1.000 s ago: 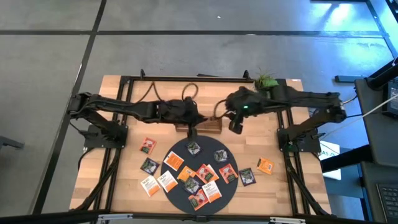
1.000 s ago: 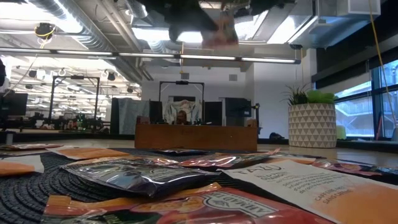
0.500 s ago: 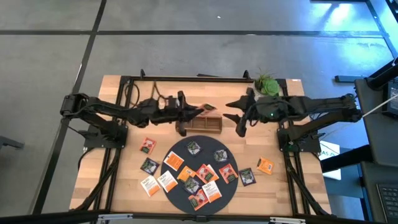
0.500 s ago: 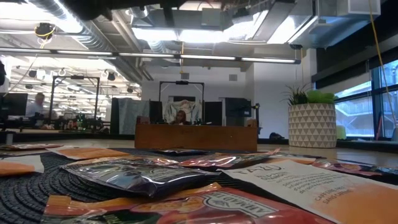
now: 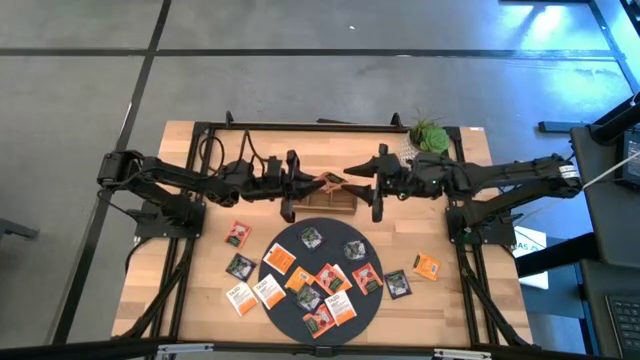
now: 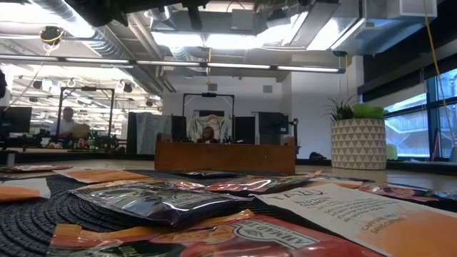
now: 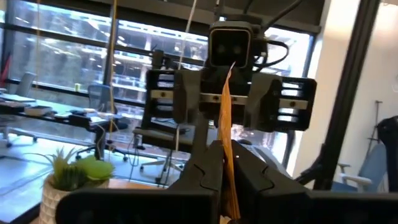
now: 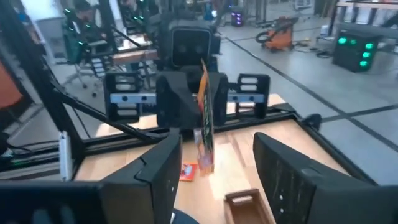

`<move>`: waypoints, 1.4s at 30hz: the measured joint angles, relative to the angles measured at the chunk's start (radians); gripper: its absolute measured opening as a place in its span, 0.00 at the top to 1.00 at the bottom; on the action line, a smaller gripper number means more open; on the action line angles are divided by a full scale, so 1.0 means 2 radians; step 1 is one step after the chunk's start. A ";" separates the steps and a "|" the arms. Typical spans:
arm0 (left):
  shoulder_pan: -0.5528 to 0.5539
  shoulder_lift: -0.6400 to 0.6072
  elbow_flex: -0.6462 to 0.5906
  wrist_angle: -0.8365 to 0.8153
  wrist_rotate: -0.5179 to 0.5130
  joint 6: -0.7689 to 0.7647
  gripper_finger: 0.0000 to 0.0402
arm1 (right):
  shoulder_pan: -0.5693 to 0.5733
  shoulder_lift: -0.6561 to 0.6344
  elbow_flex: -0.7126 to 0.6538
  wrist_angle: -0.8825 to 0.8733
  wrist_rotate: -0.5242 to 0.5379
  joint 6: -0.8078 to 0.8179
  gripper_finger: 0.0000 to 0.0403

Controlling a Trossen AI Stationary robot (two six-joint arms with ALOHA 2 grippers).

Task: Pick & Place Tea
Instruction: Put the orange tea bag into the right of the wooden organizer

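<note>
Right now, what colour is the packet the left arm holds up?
Orange; the sachet shows best in the right wrist view.

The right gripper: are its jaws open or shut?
Open. The right gripper shows a wide gap between its jaws, facing the sachet that the left gripper holds.

In the low view, the white sachet (image 6: 357, 214) nearest the camera carries faint lettering that looks like "TAZO", with smaller lines beneath it too small to read. The red-orange sachet (image 6: 235, 239) in front bears a banner whose letters stay illegible.
</note>
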 joint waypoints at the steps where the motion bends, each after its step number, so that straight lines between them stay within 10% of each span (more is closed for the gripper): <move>1: -0.001 0.000 0.000 0.000 0.001 0.000 0.98 | -0.002 0.004 0.000 0.001 -0.009 0.000 0.53; 16: -0.003 0.000 0.001 -0.008 -0.001 0.012 0.92 | -0.004 0.014 0.000 0.010 -0.017 0.012 0.98; 32: -0.002 -0.049 0.001 -0.160 0.013 0.009 0.72 | -0.035 -0.059 0.001 -0.168 -0.003 0.011 0.99; 42: 0.003 -0.080 0.001 -0.302 0.011 -0.050 0.70 | -0.092 0.020 0.001 -0.256 -0.073 -0.043 0.99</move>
